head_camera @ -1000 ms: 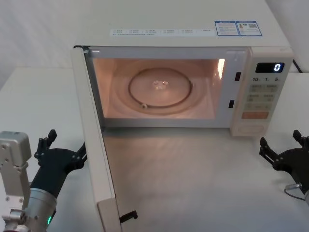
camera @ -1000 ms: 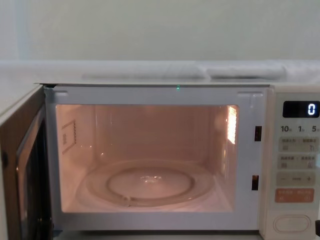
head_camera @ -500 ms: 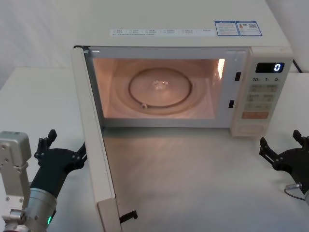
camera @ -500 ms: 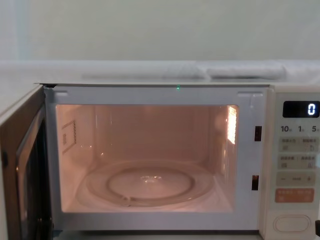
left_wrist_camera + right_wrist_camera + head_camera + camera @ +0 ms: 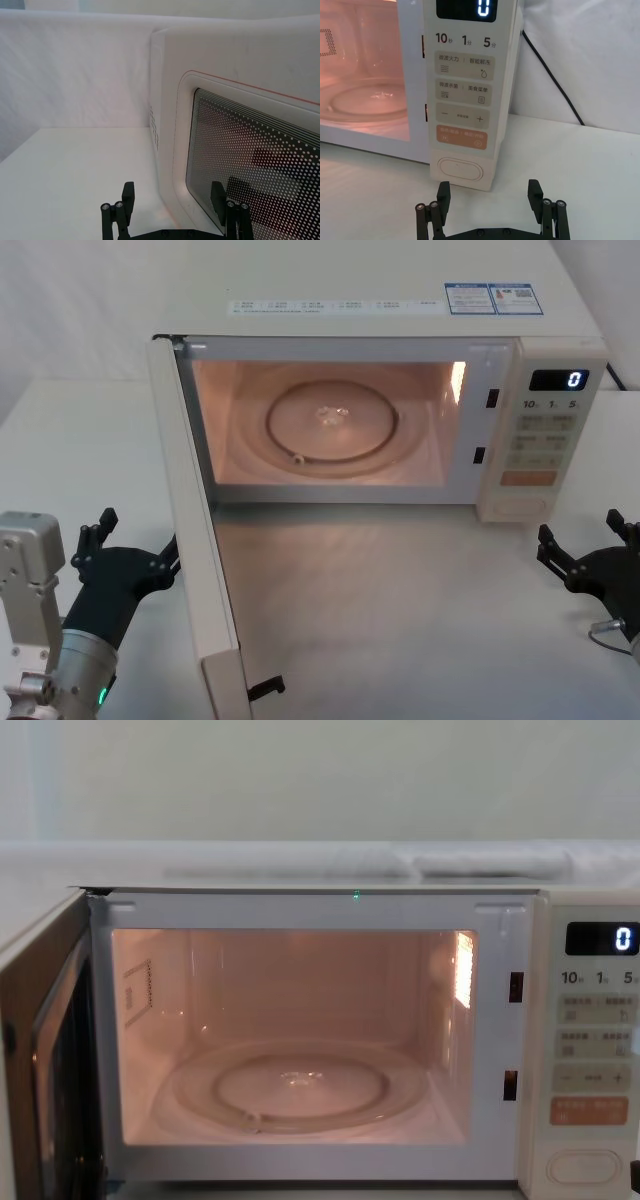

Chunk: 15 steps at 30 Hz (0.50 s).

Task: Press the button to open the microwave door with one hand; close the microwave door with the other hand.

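The microwave door stands swung wide open on its left hinge, reaching out toward me. Its dotted glass window faces my left gripper, which hovers open just outside the door's outer face, low at the left; its fingers hold nothing. The cream pill-shaped button sits at the bottom of the control panel. My right gripper is open at the lower right, a short way in front of the button and not touching it, as the right wrist view also shows. The door's inner side appears at the left of the chest view.
The lit cavity holds a glass turntable. Above the button are an orange key and a display reading 0. A black cable runs behind the microwave on the right. White tabletop spreads in front.
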{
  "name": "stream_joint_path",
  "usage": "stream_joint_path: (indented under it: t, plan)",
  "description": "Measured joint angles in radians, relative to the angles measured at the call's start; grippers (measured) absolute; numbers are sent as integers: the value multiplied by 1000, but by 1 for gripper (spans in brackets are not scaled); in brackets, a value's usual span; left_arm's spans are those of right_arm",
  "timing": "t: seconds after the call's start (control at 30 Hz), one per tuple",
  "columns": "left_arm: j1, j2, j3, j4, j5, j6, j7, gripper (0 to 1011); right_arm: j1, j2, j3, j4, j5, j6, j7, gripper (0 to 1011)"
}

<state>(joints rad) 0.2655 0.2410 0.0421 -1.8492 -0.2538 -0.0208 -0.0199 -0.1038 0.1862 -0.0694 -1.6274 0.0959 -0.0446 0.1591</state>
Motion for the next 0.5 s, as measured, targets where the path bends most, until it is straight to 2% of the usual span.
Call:
stream_joint_path:
  t: [0.5]
  plan:
    - [0, 0, 0, 0, 0, 0, 0, 1001, 0, 0, 0, 0, 0, 0, 0, 1002]
